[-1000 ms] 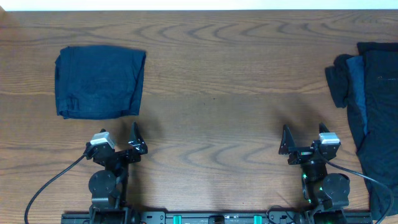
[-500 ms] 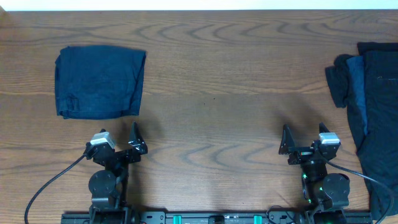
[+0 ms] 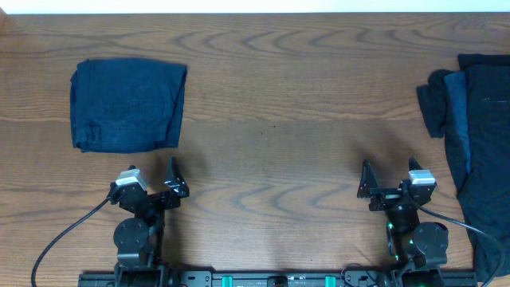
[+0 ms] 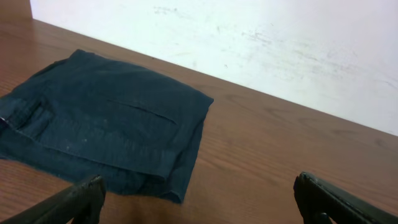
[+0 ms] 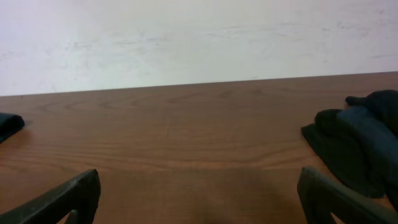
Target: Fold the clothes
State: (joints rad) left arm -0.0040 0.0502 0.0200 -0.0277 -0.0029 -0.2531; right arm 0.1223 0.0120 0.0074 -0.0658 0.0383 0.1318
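A folded navy garment (image 3: pixel 127 104) lies as a rectangle at the table's left, and it fills the left of the left wrist view (image 4: pixel 106 127). A rumpled heap of dark clothes (image 3: pixel 474 143) lies at the table's right edge; its far end shows in the right wrist view (image 5: pixel 357 140). My left gripper (image 3: pixel 151 177) sits near the front edge, just below the folded garment, open and empty (image 4: pixel 199 202). My right gripper (image 3: pixel 390 175) sits near the front edge, left of the heap, open and empty (image 5: pixel 199 199).
The wooden table (image 3: pixel 287 96) spans the view between the two garments. A white wall (image 5: pixel 199 37) runs behind its far edge. Arm bases and cables (image 3: pixel 48 255) sit along the front edge.
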